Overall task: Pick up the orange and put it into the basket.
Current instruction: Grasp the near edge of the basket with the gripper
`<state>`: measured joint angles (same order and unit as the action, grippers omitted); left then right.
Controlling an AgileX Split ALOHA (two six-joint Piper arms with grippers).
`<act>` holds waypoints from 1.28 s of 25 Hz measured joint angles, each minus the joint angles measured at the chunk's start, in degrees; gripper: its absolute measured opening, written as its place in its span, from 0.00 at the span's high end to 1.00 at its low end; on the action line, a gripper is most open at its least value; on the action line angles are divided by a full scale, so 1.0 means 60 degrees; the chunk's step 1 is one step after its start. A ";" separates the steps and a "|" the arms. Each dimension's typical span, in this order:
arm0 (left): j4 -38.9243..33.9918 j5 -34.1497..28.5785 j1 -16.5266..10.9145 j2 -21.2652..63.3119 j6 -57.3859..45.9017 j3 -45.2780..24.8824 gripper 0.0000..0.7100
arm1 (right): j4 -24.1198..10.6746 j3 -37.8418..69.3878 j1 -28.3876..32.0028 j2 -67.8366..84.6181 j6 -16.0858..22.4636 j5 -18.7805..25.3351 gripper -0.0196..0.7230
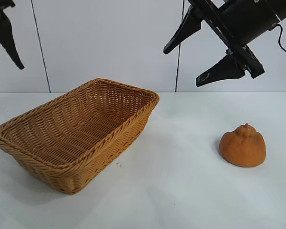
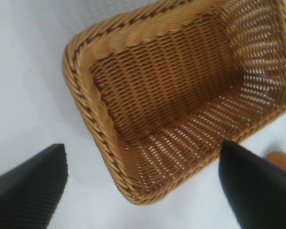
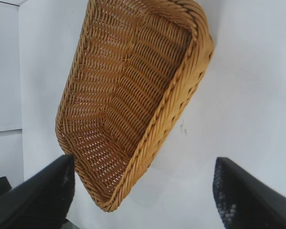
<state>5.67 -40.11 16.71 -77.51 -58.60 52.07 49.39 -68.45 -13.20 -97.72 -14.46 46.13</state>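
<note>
- Presently, orange (image 1: 242, 146): on the bench (image 1: 181, 191), well right of the empty basket (image 1: 76, 138), untouched.
- Handling, judged: light, firm, matte rough skin; grips well across the dome's sides, below the knobbed top.
- Right pincer (image 1: 196, 65): wide open, empty, above the orange.
- Left pincer (image 2: 143, 191): wide open, empty, above the basket.

Both arms hang raised, left gripper (image 1: 7, 40) and right gripper (image 1: 183, 64) spread wide (empty).
</note>
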 joint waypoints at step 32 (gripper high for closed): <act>0.0022 0.3108 0.0000 -0.4039 -0.0782 -0.0822 0.24 | 0.0000 0.0000 0.0000 0.0000 0.0000 0.0029 0.24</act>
<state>5.81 -21.46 16.71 -101.74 -63.29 47.14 49.39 -68.45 -13.20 -97.72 -14.46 46.30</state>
